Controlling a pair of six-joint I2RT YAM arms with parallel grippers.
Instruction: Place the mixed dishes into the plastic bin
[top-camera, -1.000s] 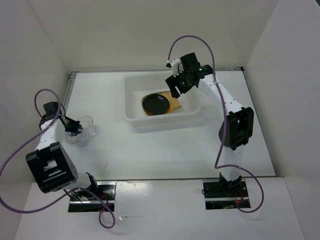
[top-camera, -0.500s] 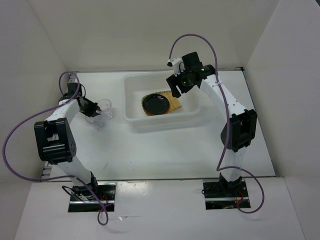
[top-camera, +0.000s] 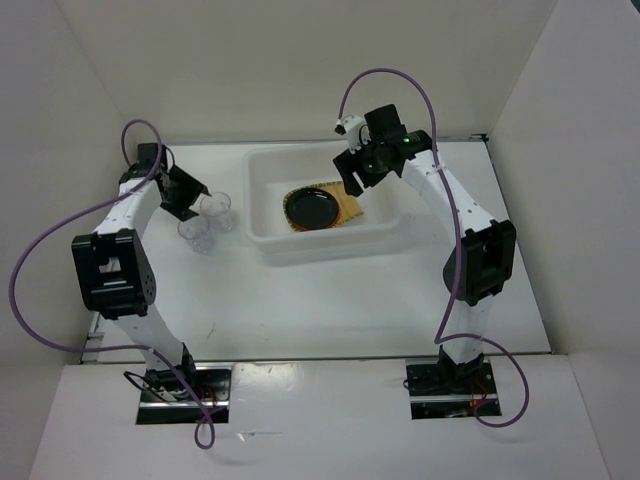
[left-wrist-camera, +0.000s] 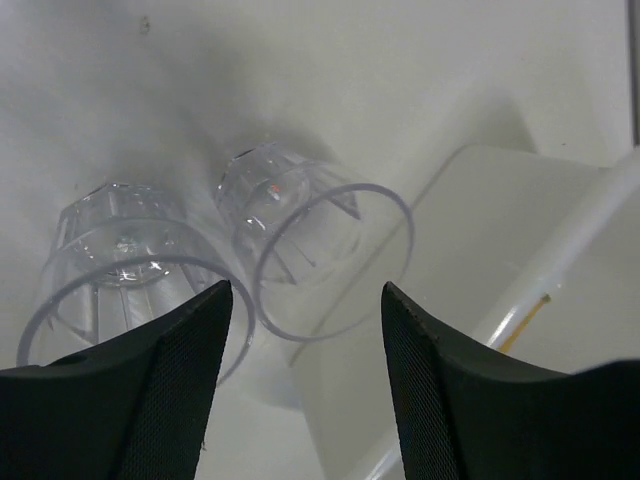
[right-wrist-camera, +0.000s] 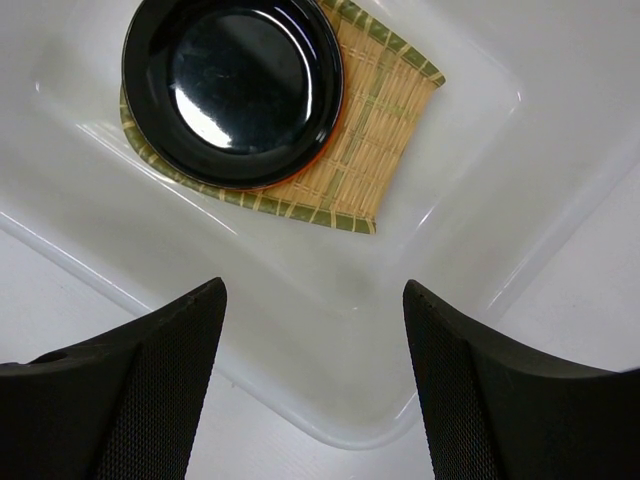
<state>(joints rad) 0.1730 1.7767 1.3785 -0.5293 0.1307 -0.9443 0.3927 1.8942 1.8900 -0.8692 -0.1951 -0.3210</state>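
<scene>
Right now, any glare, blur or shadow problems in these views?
Right wrist: sharp, with white glare spots on the black plate. Left wrist: the glass cup is low-contrast against the white background, with a grey shadow above it. Top external: even light, but the cup barely shows.

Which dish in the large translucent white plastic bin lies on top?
The small round glossy black plate: it lies uppermost, hiding all but an edge of the small round orange plate, over the tan woven bamboo tray.
</scene>
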